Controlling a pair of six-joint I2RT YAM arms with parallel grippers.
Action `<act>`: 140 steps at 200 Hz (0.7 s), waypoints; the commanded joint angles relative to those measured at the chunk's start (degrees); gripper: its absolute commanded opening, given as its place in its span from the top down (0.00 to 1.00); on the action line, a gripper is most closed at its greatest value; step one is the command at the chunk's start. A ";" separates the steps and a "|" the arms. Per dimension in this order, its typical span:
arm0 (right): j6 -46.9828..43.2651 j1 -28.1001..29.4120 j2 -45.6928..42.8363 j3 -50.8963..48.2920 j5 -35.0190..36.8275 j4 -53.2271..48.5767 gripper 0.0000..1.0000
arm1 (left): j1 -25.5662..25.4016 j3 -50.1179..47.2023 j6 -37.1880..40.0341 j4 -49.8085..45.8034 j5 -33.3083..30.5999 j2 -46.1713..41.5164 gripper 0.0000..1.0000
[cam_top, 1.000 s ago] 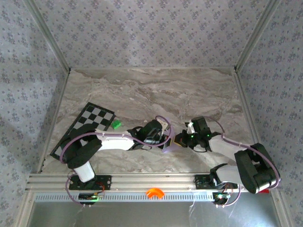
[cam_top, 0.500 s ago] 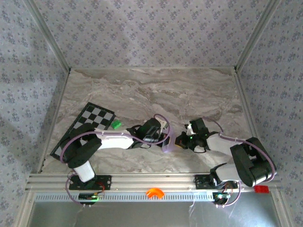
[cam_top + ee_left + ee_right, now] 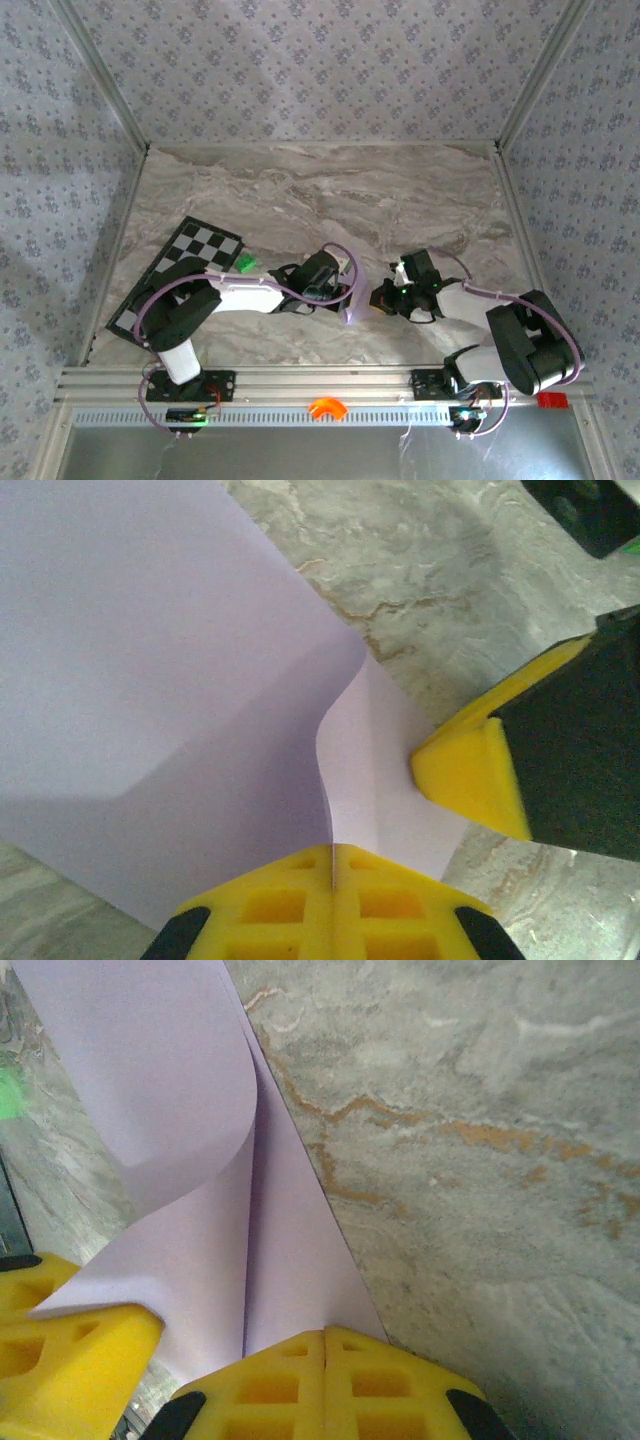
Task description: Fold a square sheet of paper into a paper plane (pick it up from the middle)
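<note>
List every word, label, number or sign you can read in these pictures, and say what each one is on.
None: no readable text in any view.
The square sheet of paper is plain lilac, with nothing printed on it.
The checkerboard bears only black and white squares.
The wallpaper carries a small repeating motif, not lettering.

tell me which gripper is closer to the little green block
The left gripper. The green block lies left of it, by the checkered board; the right gripper is farther off, across the lilac paper both pinch.
</note>
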 commanded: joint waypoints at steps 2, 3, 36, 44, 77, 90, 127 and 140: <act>-1.22 0.33 1.17 -1.28 4.48 -5.54 0.99 | 0.45 0.68 1.28 -1.86 -2.63 0.58 1.00; -1.23 0.33 1.12 -1.31 4.53 -5.52 0.99 | 0.41 0.69 1.31 -1.92 -2.64 0.58 1.00; -1.33 0.33 1.16 -1.23 4.59 -5.76 0.99 | 0.47 1.05 1.90 -3.31 -4.69 0.88 1.00; -1.33 0.31 1.21 -1.21 4.66 -5.85 0.99 | 0.45 1.13 1.94 -3.45 -4.84 1.14 1.00; -1.33 0.31 1.25 -1.23 4.74 -5.91 0.99 | 0.48 1.55 1.95 -3.83 -5.51 1.62 1.00; -1.32 0.32 1.25 -1.26 4.66 -6.00 0.99 | 0.45 1.61 2.10 -3.82 -5.66 1.72 1.00; -1.30 0.30 1.24 -1.26 4.72 -6.07 0.99 | 0.45 1.79 2.14 -3.79 -5.85 1.82 1.00; -1.29 0.24 1.25 -1.21 4.67 -6.08 0.99 | 0.45 1.75 2.17 -3.80 -6.01 1.85 1.00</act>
